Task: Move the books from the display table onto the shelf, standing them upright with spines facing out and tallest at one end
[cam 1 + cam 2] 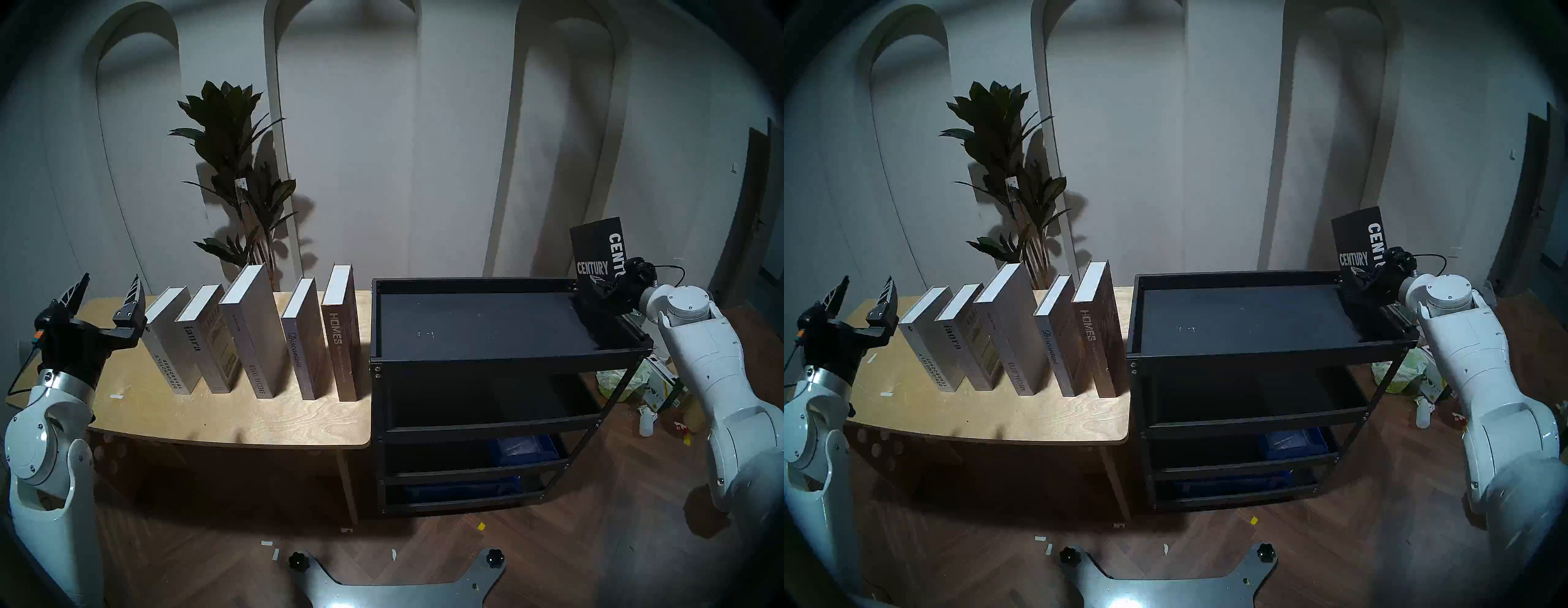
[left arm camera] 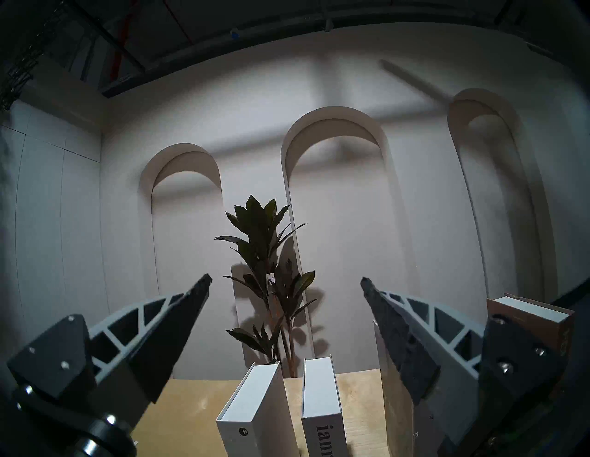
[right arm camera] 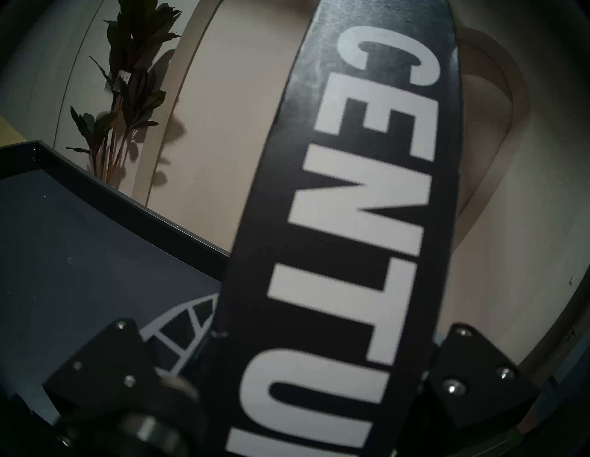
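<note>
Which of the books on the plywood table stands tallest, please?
The grey "SPECIAL ISSUE" book, third from the left: its top edge rises above its neighbours, "HOMES" included.

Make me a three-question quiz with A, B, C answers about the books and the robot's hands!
1. Where is the black CENTURY book?
A. flat on the floor
B. at the right end of the black shelf
C. behind the plant

2. How many books stand on the wooden table?
A. two
B. nine
C. five

3. What is the left gripper doing?
A. open, holding nothing
B. squeezing a book
C. holding a cup

Answers: B, the right gripper holds it there; C, five in a row; A, its fingers are spread wide.
</note>
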